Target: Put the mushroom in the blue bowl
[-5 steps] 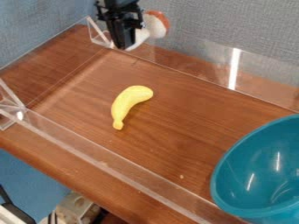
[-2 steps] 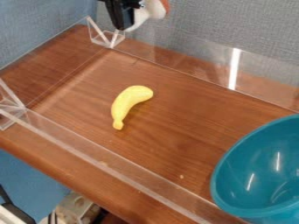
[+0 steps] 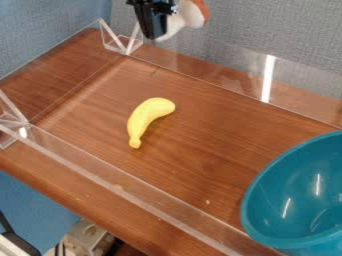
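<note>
— Where's the mushroom (image 3: pixel 195 13) now?

— Up in the air over the far left corner of the table (image 3: pixel 214 125); the gripper (image 3: pixel 163 20) has its jaws clenched on it, pointing almost straight down; only a bit of pale stem and reddish cap shows at the side of the black fingers, right at the top of the view.

— And the blue bowl (image 3: pixel 297 200)?

— At the near right corner, well apart from the jaws; that's the relation that matters; I'd say the carry has to run diagonally across the whole table, passing over or beside the banana (image 3: pixel 147 119) lying in the middle; the banana's long axis runs roughly near to far.

— Anything different from a second ago?

— Yes; the gripper has risen and drifted a little rightward along the far edge; earlier it sat lower, close to the clear wall; the banana and bowl have not shifted.
</note>
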You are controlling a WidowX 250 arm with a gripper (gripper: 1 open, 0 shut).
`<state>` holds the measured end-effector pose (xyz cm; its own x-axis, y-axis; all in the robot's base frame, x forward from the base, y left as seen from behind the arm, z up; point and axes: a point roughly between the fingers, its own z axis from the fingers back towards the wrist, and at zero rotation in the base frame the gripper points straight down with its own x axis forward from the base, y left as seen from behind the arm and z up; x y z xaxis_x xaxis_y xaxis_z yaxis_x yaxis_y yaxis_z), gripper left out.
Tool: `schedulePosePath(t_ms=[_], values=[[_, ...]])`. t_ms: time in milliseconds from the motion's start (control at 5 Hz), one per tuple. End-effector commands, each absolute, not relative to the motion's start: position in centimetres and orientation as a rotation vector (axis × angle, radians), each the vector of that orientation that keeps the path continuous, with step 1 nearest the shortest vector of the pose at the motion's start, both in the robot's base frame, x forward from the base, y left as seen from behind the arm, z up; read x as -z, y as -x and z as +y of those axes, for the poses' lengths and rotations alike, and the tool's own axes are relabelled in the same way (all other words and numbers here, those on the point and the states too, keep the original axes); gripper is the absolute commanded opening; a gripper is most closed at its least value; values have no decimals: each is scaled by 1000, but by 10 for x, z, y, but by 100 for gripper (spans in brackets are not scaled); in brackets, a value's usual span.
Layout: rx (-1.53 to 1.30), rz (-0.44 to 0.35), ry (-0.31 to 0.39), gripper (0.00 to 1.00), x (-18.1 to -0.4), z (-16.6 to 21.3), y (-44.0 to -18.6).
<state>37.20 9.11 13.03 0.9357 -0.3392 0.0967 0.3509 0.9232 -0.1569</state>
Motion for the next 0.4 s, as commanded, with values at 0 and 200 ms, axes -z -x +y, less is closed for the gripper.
schedulePosePath(t_ms=[0, 200], values=[[389, -160, 134, 0, -169, 77, -366], [427, -160, 143, 0, -164, 60, -370]])
